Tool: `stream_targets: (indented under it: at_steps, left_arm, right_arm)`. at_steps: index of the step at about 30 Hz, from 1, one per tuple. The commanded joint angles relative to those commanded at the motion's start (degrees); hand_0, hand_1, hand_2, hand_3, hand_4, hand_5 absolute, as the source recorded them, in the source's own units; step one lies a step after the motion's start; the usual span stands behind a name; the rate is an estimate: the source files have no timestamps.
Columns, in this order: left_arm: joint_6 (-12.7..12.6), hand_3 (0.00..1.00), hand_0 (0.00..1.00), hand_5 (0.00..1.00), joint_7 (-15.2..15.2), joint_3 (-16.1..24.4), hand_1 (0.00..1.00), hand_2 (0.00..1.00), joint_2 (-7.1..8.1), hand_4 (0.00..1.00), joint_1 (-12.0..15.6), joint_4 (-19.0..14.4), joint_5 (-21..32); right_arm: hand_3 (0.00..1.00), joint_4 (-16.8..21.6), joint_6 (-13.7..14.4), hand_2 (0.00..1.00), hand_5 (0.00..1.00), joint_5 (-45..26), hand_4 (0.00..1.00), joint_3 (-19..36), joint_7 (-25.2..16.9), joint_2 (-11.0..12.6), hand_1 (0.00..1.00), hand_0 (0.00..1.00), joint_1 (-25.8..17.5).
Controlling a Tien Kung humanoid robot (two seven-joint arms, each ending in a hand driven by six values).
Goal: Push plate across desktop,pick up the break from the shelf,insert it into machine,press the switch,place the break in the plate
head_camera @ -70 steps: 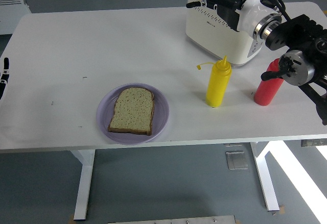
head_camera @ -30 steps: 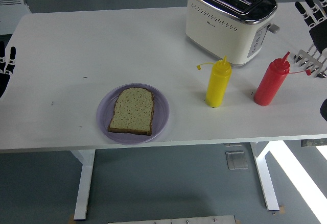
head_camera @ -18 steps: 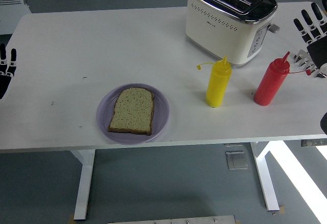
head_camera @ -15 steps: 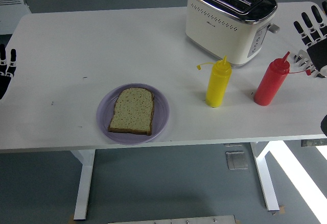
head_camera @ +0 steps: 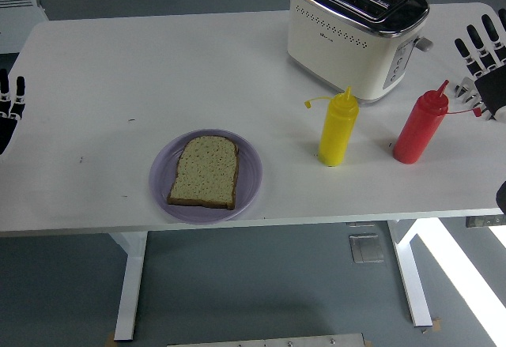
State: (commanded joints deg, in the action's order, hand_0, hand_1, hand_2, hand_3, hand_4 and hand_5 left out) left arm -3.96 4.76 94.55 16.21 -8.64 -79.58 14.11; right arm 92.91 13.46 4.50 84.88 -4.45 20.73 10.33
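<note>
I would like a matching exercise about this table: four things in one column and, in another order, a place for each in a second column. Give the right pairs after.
Things:
1. bread slice
2. toaster
3. yellow squeeze bottle
4. red squeeze bottle

Places:
A. at the far right part of the table, behind both bottles
B. lying on the purple plate near the front edge
C. standing nearest the right hand
D. standing between the plate and the other bottle

Pairs: 1-B, 2-A, 3-D, 4-C
</note>
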Motion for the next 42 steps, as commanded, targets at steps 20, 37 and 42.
stream_targets:
  at_steps: [20, 37, 42]
  left_arm:
    - [-0.1, 0.667, 0.761, 0.998, -0.2, -0.1, 0.693, 0.647, -0.08, 0.66, 0.2, 0.3, -0.1]
    - [-0.1, 0.666, 0.761, 0.998, -0.3, -0.2, 0.692, 0.646, -0.11, 0.661, 0.3, 0.4, -0.1]
    - [-0.1, 0.667, 0.761, 0.998, -0.3, -0.1, 0.69, 0.646, -0.05, 0.66, 0.3, 0.3, 0.0]
  right_arm:
    - [0.648, 0.0, 0.2, 0.677, 0.45, 0.1, 0.7, -0.3, 0.1, 0.3, 0.699, 0.758, -0.3]
    - [0.648, 0.1, 0.4, 0.677, 0.45, 0.3, 0.702, -0.4, 0.0, 0.5, 0.697, 0.757, -0.7]
    - [0.648, 0.0, 0.4, 0.677, 0.451, 0.2, 0.701, -0.3, -0.1, 0.4, 0.696, 0.757, -0.8]
